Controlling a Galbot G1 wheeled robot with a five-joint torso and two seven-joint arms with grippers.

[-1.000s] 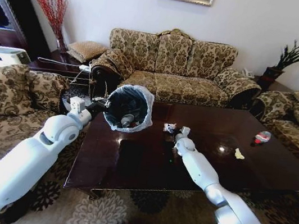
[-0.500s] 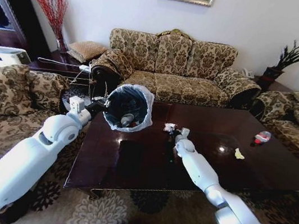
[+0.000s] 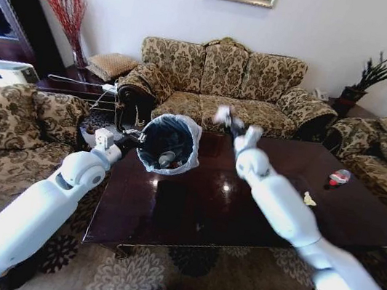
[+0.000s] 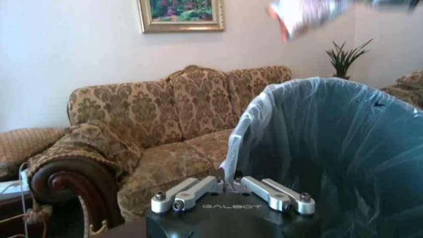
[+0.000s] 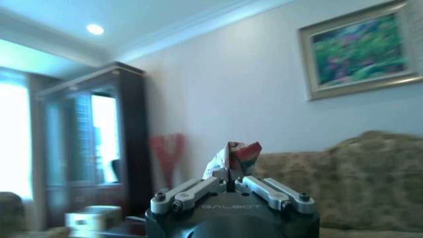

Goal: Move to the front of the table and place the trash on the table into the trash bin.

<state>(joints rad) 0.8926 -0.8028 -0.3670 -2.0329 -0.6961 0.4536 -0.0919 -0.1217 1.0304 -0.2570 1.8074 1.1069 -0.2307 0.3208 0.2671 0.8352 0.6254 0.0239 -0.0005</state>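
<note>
**Right hand lifts a wrapper while the left tilts the bin**

The desk (image 3: 359, 215) — a glossy dark reddish-brown slab — fills the centre and right of the head view, with patterned sofas (image 3: 222, 83) ringing it on three sides. The right arm (image 3: 280, 203) runs from the lower right corner up toward the top centre of the frame, raised clear above the desk surface. The left arm (image 3: 35, 215) runs from the lower left corner up to the desk's left end.

The trash bin (image 3: 169, 143), black with a white bag liner folded over its rim, sits left of centre in the head view, tipped so its mouth faces the camera; a few scraps lie inside. The left hand (image 3: 131, 137) is clenched on the bin's rim, and in the left wrist view the liner (image 4: 330, 148) rises just beyond the closed fingers (image 4: 274, 191).

The right hand (image 3: 232, 124) is above and to the right of the bin, against the sofa behind, grasping a red-and-white wrapper (image 5: 233, 157) — in the right wrist view it stands up between the shut fingers. The same wrapper shows blurred at the top of the left wrist view, above the bin mouth.

On the desk's right part lie a small bottle with a red label (image 3: 339, 177) near the far right edge and a pale yellowish scrap (image 3: 309, 199) nearer the middle right, well apart from the bin.
</note>
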